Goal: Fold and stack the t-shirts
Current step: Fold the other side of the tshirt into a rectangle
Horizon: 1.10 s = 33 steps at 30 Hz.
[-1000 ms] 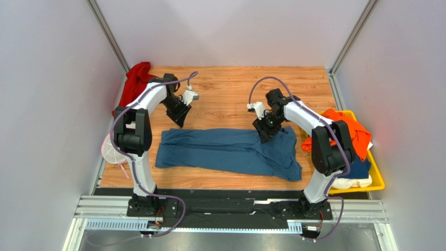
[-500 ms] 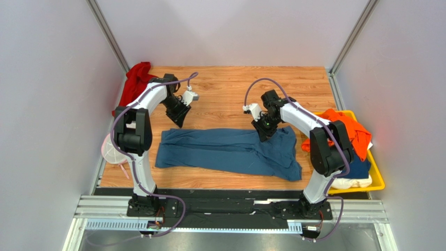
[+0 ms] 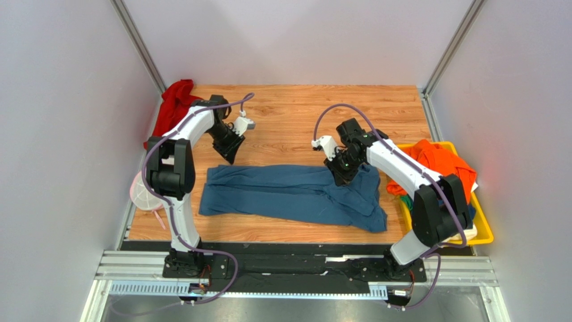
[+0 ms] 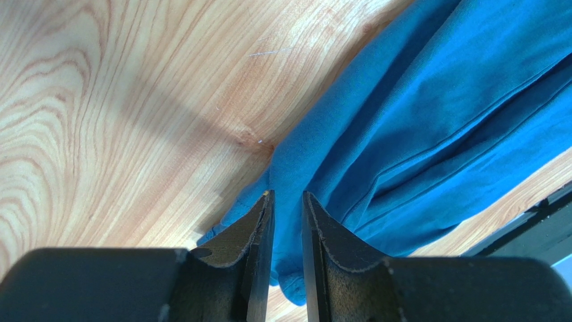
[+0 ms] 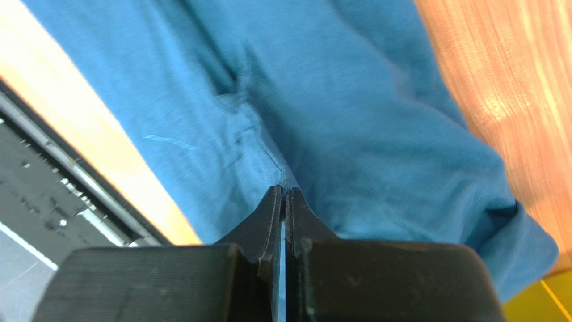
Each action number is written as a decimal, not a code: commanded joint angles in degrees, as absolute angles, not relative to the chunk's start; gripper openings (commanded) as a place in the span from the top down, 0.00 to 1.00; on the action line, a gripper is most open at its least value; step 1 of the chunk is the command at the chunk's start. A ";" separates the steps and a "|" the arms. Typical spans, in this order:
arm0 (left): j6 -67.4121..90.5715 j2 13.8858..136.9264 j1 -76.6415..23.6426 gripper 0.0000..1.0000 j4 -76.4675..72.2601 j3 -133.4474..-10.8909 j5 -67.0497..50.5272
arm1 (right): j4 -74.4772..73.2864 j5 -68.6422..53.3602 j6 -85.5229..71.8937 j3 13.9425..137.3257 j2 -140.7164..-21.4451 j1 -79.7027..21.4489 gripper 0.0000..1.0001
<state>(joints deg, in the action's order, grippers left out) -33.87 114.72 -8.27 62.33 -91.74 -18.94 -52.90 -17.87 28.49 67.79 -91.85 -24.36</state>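
Top external view first: where does the blue t-shirt [image 3: 295,194] lie?

Spread flat across the middle of the frame on the wooden table [image 3: 295,111], long side running left to right, its lower right corner reaching toward the near edge.

And the right gripper [image 5: 282,191]?

It sits on the shirt's upper edge, right of centre. From the right wrist camera its two fingers are pressed together, with a small ridge of blue cloth running up into their tips, so it looks nipped onto the fabric.

What about the left gripper [image 4: 285,194]?

It hangs at the shirt's upper left corner. From the left wrist camera the fingers stand a narrow slit apart, nothing between them, with the blue corner and bare wood below.

Other shirts?

An orange t-shirt [image 3: 440,161] is heaped in the yellow bin [image 3: 485,231] at the right edge, partly behind the right arm.

Anything else?

A red cloth [image 3: 173,107] is bunched at the table's upper left corner, and a round pale mesh disc [image 3: 142,191] lies at the left edge, behind the left arm.
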 commanded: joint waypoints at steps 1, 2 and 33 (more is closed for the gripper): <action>-34.89 113.47 -8.61 0.70 62.40 -91.49 -19.51 | -56.42 -17.23 27.16 66.71 -86.84 -27.33 1.00; -34.89 113.38 -8.61 0.70 62.49 -91.49 -19.51 | -56.77 -17.05 26.90 66.45 -86.31 -27.77 1.00; -35.60 113.91 -8.61 0.71 62.67 -91.49 -17.84 | -56.08 -22.32 23.29 62.14 -90.44 -44.56 0.96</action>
<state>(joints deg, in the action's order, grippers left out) -34.00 114.72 -8.27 62.41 -91.53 -17.50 -57.74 -18.57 24.93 60.07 -89.41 -43.55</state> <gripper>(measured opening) 0.298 0.015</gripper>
